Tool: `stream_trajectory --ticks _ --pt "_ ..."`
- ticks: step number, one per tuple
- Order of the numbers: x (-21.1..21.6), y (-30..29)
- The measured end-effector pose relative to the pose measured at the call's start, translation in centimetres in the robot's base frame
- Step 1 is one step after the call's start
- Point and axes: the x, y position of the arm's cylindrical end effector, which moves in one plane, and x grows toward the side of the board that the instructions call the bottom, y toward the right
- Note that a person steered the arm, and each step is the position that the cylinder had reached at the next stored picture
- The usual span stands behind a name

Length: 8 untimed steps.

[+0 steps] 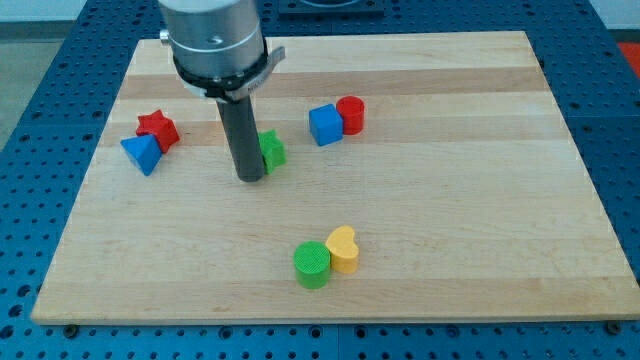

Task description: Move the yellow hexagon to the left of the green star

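My tip [250,179] rests on the wooden board [450,200], left of centre. A green block [272,150], star-like in outline, sits just to the view's right of the rod, touching it or nearly so, and is partly hidden by it. The only yellow block [343,248] in view lies near the view's bottom centre, well below and to the right of my tip. Its outline looks rounded, more like a heart than a hexagon. It touches a green cylinder [312,264] on its left.
A blue cube [324,124] and a red cylinder [351,114] sit together at upper centre right. A red star [158,127] and a blue triangle [141,153] sit together at the left. The arm's grey body [212,40] hangs over the board's top left.
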Motion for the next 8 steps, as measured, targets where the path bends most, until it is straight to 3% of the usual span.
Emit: stream_trajectory --ticks 2,6,7,8 --pt "-2.2 -4.1" --pt "-15.8 -6.3" --pt "-17.5 -5.7" --pt "-15.5 -5.5"
